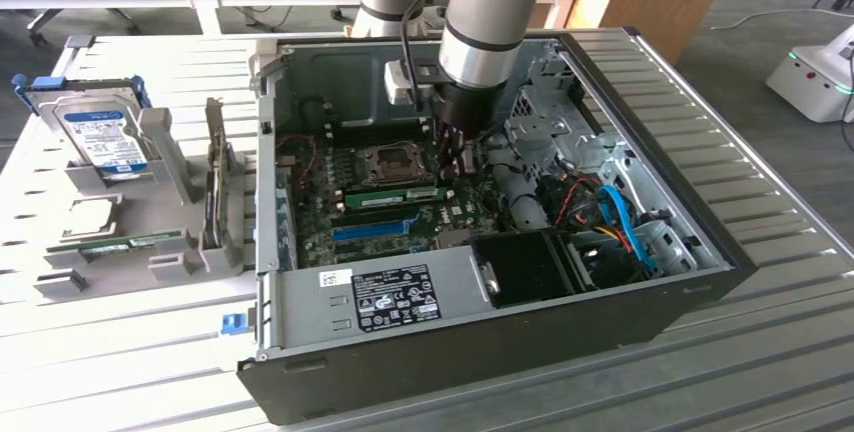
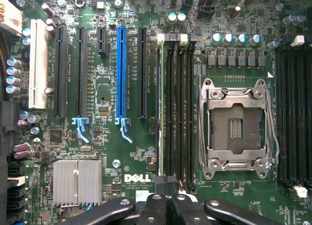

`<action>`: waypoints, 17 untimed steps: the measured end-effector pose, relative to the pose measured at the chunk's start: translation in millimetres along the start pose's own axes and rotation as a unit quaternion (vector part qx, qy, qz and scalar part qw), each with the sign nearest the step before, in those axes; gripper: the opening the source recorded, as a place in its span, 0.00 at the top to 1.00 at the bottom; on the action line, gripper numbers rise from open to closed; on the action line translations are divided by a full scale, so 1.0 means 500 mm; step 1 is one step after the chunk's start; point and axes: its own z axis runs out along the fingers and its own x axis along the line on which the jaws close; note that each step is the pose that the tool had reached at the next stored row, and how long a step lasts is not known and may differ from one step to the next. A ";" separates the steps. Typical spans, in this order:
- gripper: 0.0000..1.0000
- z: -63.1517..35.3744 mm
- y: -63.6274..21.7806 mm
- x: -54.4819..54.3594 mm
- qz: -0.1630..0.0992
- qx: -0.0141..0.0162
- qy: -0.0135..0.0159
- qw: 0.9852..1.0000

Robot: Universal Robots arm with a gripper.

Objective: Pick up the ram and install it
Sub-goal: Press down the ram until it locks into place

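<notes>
A green ram stands on edge in a motherboard slot inside the open computer case. In the wrist view this ram is a thin pale strip beside the black memory slots. A second ram lies on the grey holder at the exterior view's left, outside the case. My gripper hangs inside the case just above the board, near one end of the seated ram. In the wrist view my gripper is shut, its black fingers pressed together with nothing between them.
A CPU socket lies beside the memory slots, and a long blue slot and a heatsink on the other side. A silver hard drive stands in the holder. Cables and a fan housing crowd the case's right part.
</notes>
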 end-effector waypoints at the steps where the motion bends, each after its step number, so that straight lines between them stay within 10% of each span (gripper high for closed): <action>1: 0.89 0.000 0.000 0.000 0.000 0.000 0.000 1.000; 17: 0.89 0.004 0.000 0.000 0.000 0.000 0.000 1.000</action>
